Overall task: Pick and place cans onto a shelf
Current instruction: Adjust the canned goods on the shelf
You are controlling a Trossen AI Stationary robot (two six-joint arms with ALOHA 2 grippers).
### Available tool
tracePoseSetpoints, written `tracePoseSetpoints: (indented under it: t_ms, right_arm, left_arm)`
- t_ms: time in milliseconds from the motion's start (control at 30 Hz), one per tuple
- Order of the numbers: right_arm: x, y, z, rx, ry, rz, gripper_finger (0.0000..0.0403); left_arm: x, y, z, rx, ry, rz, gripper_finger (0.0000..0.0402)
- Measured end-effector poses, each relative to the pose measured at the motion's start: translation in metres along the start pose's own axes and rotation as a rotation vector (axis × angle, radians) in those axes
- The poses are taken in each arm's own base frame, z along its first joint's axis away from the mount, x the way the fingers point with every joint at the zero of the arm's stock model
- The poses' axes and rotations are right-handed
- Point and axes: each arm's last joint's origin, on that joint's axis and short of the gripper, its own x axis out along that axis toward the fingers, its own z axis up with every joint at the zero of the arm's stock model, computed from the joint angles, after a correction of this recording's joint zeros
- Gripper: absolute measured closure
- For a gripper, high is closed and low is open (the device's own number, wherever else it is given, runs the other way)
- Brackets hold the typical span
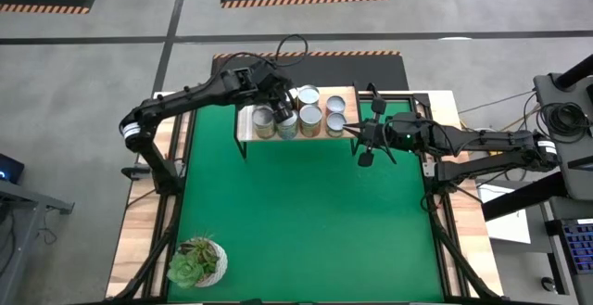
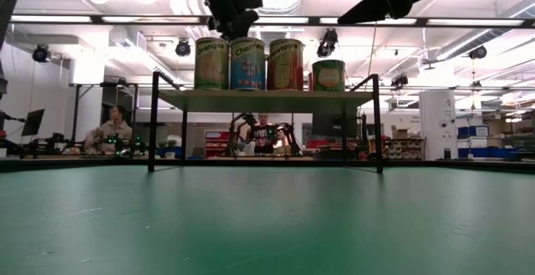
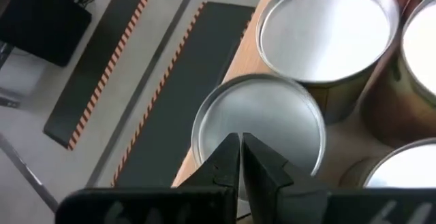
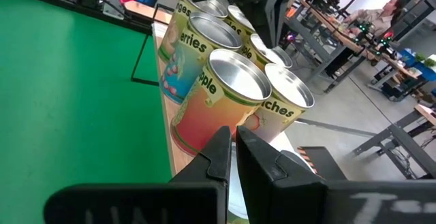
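We saw the left gripper (image 1: 278,99) hovering over the cans (image 1: 298,112) at the shelf's (image 1: 244,129) left end, fingers pinched together and holding nothing, probably done placing. The right gripper (image 1: 363,138) waited just off the shelf's right edge, fingers likewise together and empty. We counted eight cans up there, plus one potted plant (image 1: 196,260) at the table's (image 1: 296,231) near-left corner.

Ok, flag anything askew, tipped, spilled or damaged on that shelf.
Nothing stands out. The cans stand upright in a tight cluster on the shelf, none tipped or visibly dented, with no spill on the green mat. The left gripper hovers over the cans, jaws shut; the right gripper waits beside the shelf.
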Motion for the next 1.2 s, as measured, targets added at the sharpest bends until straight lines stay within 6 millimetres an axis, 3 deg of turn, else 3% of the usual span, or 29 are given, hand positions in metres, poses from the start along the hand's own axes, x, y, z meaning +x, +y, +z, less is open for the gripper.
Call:
tracePoseSetpoints:
  t_ms: [1200]
  right_arm:
    - [0.000, 0.000, 0.000, -0.008, 0.001, 0.000, 0.0390]
  left_arm:
    - [-0.012, -0.010, -0.007, -0.044, 0.056, -0.052, 0.0402]
